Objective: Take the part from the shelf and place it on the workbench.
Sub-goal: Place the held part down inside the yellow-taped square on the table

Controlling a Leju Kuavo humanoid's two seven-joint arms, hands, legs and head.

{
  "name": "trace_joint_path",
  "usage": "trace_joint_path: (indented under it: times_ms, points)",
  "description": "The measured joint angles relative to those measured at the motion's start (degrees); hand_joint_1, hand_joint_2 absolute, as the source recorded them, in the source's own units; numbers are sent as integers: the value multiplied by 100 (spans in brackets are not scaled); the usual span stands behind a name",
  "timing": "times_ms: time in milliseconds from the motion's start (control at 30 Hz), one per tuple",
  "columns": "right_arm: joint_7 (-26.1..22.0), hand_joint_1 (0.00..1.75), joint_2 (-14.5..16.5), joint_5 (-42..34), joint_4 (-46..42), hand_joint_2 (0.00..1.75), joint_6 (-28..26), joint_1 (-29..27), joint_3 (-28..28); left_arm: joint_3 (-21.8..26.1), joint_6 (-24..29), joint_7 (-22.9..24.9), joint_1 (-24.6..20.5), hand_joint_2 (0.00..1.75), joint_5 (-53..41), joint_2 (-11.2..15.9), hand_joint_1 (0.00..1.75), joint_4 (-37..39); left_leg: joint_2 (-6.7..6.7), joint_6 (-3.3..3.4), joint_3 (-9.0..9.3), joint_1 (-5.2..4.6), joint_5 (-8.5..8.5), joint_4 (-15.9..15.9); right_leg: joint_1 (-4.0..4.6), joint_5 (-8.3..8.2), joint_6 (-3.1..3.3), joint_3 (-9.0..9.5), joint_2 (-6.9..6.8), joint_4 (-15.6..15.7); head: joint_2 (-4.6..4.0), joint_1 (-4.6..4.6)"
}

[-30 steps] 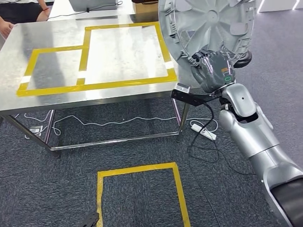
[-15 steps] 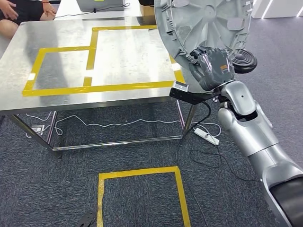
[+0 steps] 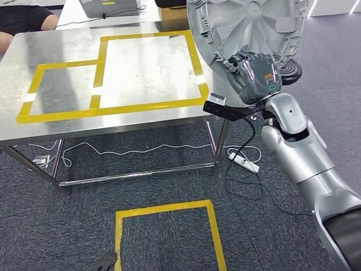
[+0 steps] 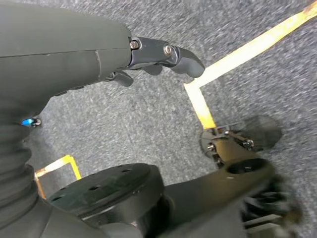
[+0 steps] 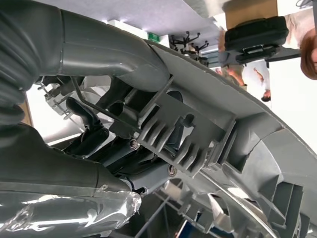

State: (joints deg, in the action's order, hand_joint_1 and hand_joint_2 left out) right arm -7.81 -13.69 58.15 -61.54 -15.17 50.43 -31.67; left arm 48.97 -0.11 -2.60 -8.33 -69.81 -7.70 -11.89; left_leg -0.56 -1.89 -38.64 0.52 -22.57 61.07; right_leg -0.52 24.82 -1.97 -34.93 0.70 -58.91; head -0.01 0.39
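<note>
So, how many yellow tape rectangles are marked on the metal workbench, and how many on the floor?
2 on the workbench: a smaller rectangle toward its left, a larger rectangle adjoining it on the right, its far right partly behind the grey part. 1 on the floor, the floor outline, cut off by the frame edge.

No readable text, brand or number anywhere. Right hand (image 3: 254,76) carries small orange and green stickers on its back, print too small to read. In the right wrist view a green thing is far off near the floor, lettering not legible. Part (image 3: 247,28) shows no markings.
</note>
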Motion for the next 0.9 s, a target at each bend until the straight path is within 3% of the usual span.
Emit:
trace_joint_path:
  times_ms: [67, 167, 233, 300, 333, 367, 400, 467, 533, 633, 700, 800, 833, 867, 900]
  points:
    - [1, 175, 1, 5, -1, 175, 0, 19, 1, 5, 0, 1, 1, 175, 0, 0, 0, 0, -4, 63, 116, -9, -12, -258, 22, 27, -53, 3, 5, 3, 0, 4]
    - [-1, 175, 1, 10, -1, 175, -2, 27, 1, 9, 0, 2, 5, 175, 0, 5, 0, 0, -11, 180, 145, 1, -49, -293, 9, 105, -128, -17, -7, -54, -1, 17]
    - [-7, 175, 4, 13, -1, 175, -4, 26, -1, 11, 0, 2, 0, 175, 0, 3, 0, 0, -13, 240, 177, 17, -62, -302, 3, 357, -170, -252, -19, -543, -1, 41]
    - [-10, 175, 8, 24, -1, 175, -7, 10, -12, 14, 0, 2, 10, 175, 1, 2, 0, 0, -17, 270, 204, 15, -86, -300, 2, 661, -185, -676, -23, -1343, -1, 59]
    - [-8, 175, 9, 32, -1, 175, -8, -8, -22, 15, 0, 2, 21, 175, 2, 2, 0, 0, -20, 274, 225, 13, -104, -299, 2, 705, -185, -844, -23, -1613, -1, 62]
    - [-4, 175, 13, 44, -1, 175, -10, -27, -33, 17, -1, 2, 31, 175, 4, 3, 0, 0, -25, 272, 254, 12, -125, -297, 2, 627, -179, -914, -23, -1667, -1, 65]
    - [2, 175, 19, 55, -1, 175, -14, -43, -43, 18, -2, 1, 37, 175, 7, 2, 0, 0, -30, 264, 290, 12, -150, -296, 2, 442, -169, -872, -23, -1490, 0, 65]
    - [23, 175, 37, 71, 0, 175, -21, -52, -50, 19, -6, 0, 37, 175, 11, 2, 0, 0, -39, 227, 364, 6, -206, -293, 6, -32, -144, -544, -31, -695, -1, 68]
    - [44, 175, 62, 83, 1, 175, -37, -46, -53, 21, -9, -2, 33, 175, 12, 8, 0, 0, -45, 172, 390, -13, -245, -287, 18, -228, -121, -274, -36, -114, 0, 66]
    - [59, 175, 102, 105, 2, 175, -56, -51, -57, 25, -13, -4, 37, 175, 13, 17, 0, -1, -43, 83, 399, -11, -267, -311, 30, -189, -46, -220, -24, -13, 0, 61]
    - [79, 175, 120, 111, 2, 175, -57, -45, -53, 26, -15, -6, 34, 175, 13, 20, 0, -1, -29, 14, 327, -7, -391, -147, 9, -179, 22, -194, -23, 10, -1, 50]
    - [102, 175, 152, 119, 2, 175, -59, -51, -51, 28, -15, -9, 35, 175, 11, 20, 0, 0, -14, -56, -202, 0, -845, 840, -5, -153, 86, -170, -25, 21, -1, 31]
    - [103, 175, 158, 123, 2, 175, -59, -59, -52, 28, -15, -9, 39, 175, 10, 19, 0, 0, -13, -67, -383, 3, -915, 1136, -4, -142, 92, -161, -22, 20, -1, 32]
    - [103, 175, 162, 126, 2, 175, -59, -66, -53, 28, -15, -9, 43, 175, 9, 19, 0, 0, -12, -70, -489, 3, -875, 1264, -4, -128, 93, -147, -18, 20, -1, 30]
    - [103, 175, 164, 127, 2, 175, -59, -71, -54, 29, -15, -9, 44, 175, 9, 19, 0, 0, -11, -65, -489, 3, -719, 1176, -5, -109, 87, -124, -13, 19, -1, 30]
